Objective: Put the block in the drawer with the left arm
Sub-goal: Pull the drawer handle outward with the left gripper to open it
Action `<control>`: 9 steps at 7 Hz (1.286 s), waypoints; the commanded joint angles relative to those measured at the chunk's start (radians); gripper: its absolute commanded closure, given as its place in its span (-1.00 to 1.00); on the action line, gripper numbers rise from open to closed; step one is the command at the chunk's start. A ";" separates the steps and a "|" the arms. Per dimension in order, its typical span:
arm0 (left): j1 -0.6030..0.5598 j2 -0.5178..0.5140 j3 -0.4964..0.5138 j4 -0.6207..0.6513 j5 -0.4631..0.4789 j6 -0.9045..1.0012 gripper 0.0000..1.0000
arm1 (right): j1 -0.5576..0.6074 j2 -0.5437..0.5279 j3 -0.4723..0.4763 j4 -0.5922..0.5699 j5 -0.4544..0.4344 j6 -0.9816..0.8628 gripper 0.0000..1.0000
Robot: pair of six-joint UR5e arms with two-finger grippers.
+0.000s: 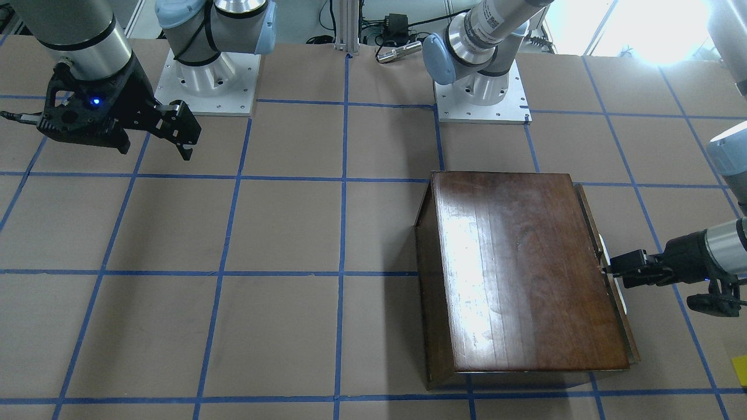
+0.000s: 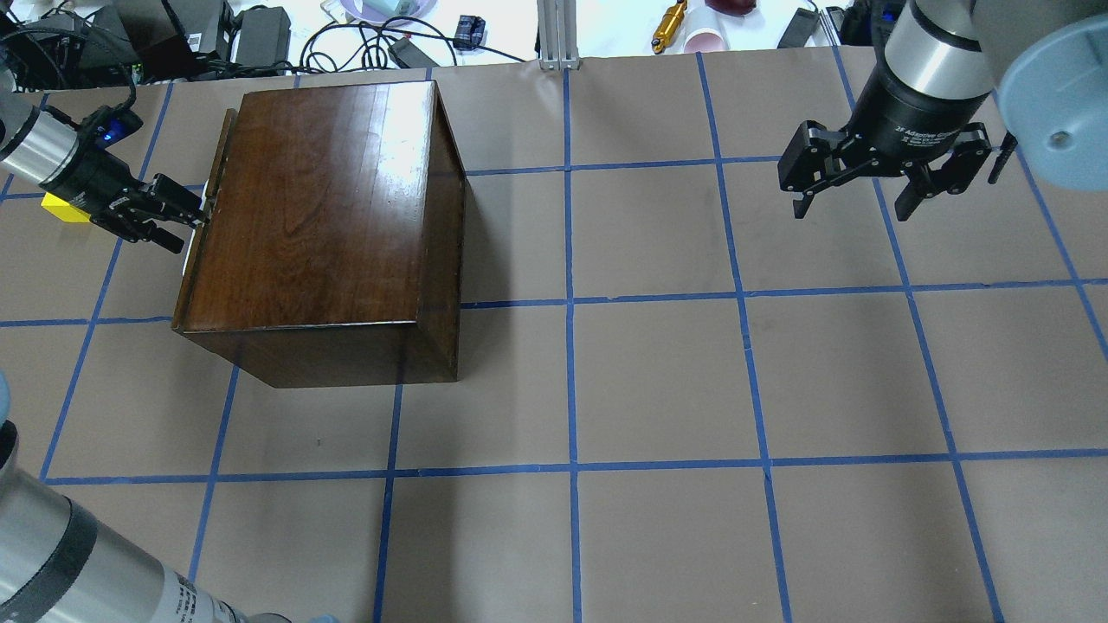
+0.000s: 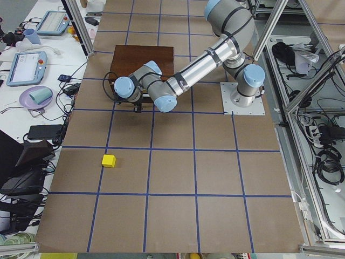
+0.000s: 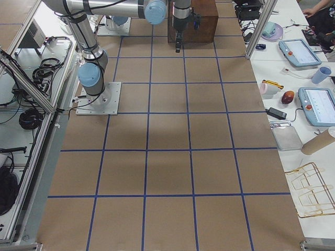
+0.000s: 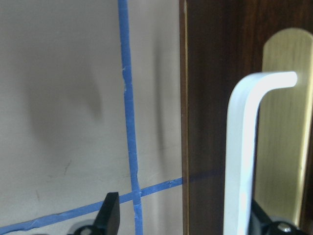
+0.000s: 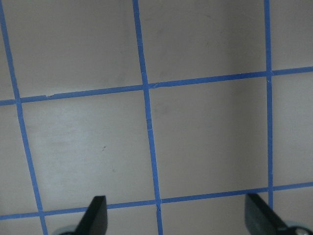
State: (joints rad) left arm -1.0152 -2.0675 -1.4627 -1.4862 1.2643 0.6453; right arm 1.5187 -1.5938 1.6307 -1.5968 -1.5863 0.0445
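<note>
The dark-fronted pale-wood drawer [image 5: 205, 98] of the glossy dark-brown wooden box [image 2: 320, 199] appears shut. Its white bar handle [image 5: 239, 161] is straddled by the black two-finger left tool [image 2: 183, 227], spread wide and gripping nothing. The small bright yellow cube block [image 3: 109, 160] is seen untouched on the brown tabletop [image 2: 658, 372], just left of that tool. The right tool [image 2: 853, 208] is held wide, far right.

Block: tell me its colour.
The block is bright yellow; the exterior left view shows it best.

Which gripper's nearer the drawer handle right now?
Left. The left gripper is at the drawer handle, jaws open either side of it. The right gripper hovers open across the table, far from the wooden box.
</note>
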 commanded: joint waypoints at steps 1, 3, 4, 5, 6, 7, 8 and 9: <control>0.009 0.003 0.001 0.001 0.035 0.001 -0.67 | 0.000 0.000 0.000 0.000 0.000 0.000 -1.00; 0.018 0.003 0.002 0.003 0.037 0.002 -0.67 | 0.000 0.000 0.000 0.000 0.000 0.000 -1.00; 0.020 0.006 0.002 0.003 0.040 0.001 -0.67 | 0.000 0.000 0.000 0.000 -0.001 0.000 -1.00; 0.020 0.007 0.002 0.003 0.058 0.001 -0.67 | 0.000 0.000 0.000 0.000 0.000 0.000 -1.00; 0.020 0.009 0.007 0.003 0.061 0.001 -0.67 | 0.000 0.000 0.000 0.000 0.000 0.000 -1.00; 0.020 0.010 0.005 0.012 0.075 0.001 -0.67 | 0.000 0.000 0.000 0.000 0.000 0.000 -1.00; 0.021 0.012 0.007 0.014 0.078 0.001 -0.67 | 0.000 0.000 0.000 0.000 0.000 0.000 -1.00; 0.032 0.012 0.007 0.014 0.095 0.002 -0.67 | 0.000 0.000 0.000 0.000 -0.001 0.000 -1.00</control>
State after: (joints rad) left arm -0.9919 -2.0564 -1.4564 -1.4742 1.3432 0.6461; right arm 1.5187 -1.5938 1.6306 -1.5969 -1.5864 0.0445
